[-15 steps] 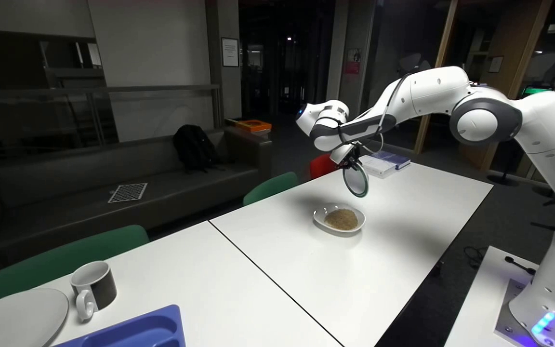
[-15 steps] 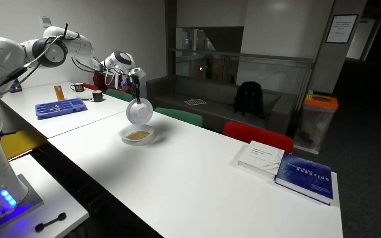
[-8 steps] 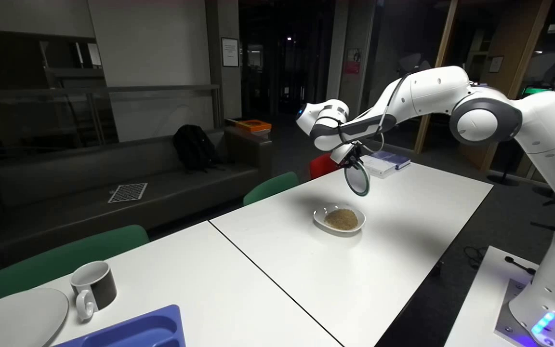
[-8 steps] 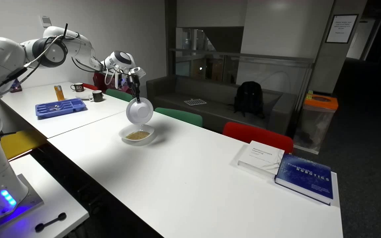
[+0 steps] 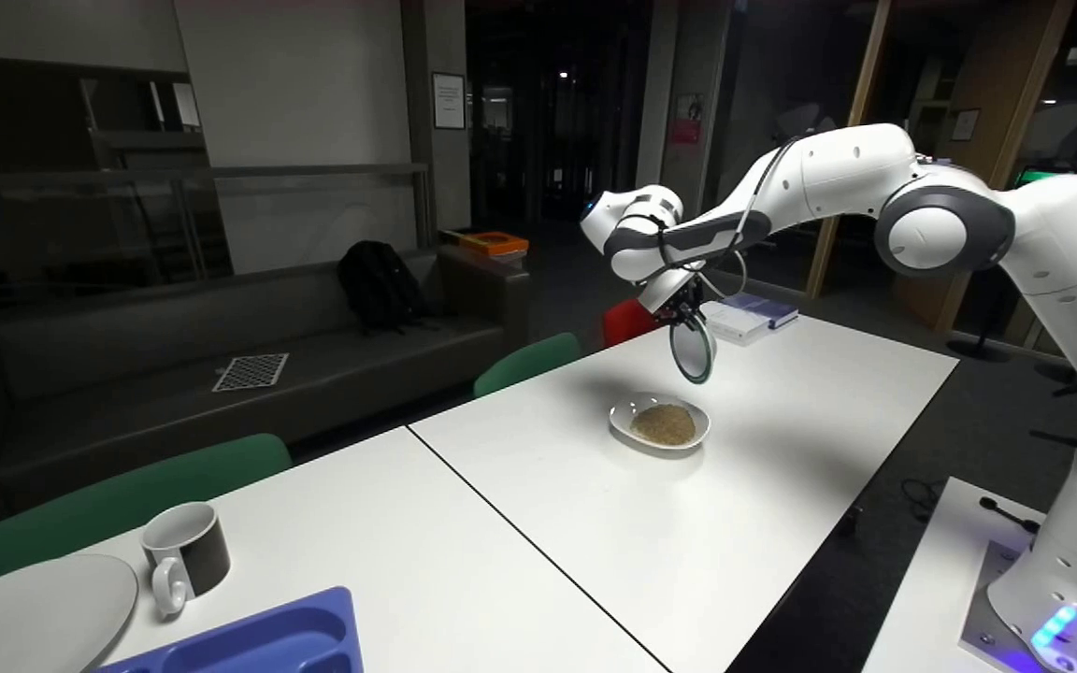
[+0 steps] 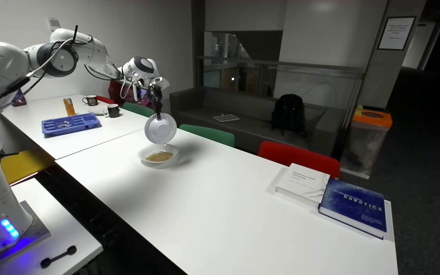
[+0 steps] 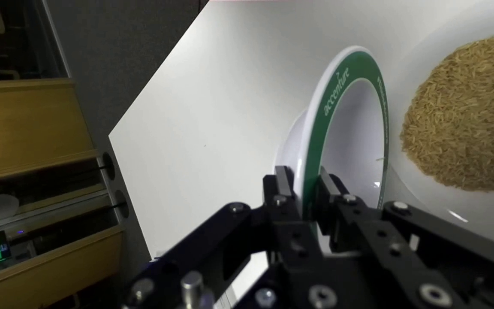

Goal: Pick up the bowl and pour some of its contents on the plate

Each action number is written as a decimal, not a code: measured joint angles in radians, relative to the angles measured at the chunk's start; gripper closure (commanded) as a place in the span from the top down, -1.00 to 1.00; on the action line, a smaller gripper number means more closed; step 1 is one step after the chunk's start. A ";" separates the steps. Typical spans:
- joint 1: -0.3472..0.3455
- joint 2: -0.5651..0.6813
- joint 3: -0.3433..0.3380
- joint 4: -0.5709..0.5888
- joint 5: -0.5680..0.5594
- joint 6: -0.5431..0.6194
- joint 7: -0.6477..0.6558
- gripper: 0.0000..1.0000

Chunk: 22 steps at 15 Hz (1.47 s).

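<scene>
Over a white tabletop bearing a blue book, "Probabilistic Robotics", and a white book, "Reinforcement Learning", the black gripper clamps the green rim, lettered "accenture", of a round white bowl tipped on edge above a white plate of tan grains.

We read "accenture" on the green rim of the bowl, just beyond the fingers that pinch it; a ">" sits over the word. Across the bowl's mouth from the fingers, more rim lettering opens with "#"; the rest is too small for us. Well apart from the fingers, in an exterior view, we read "Reinforcement Learning" on a white book and "Probabilistic ROBOTICS" on the blue book beside it. The framed notice, also well apart, is too blurred.
</scene>
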 measured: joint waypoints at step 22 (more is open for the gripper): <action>-0.380 -0.351 -0.009 -0.082 0.413 0.215 -0.137 -0.91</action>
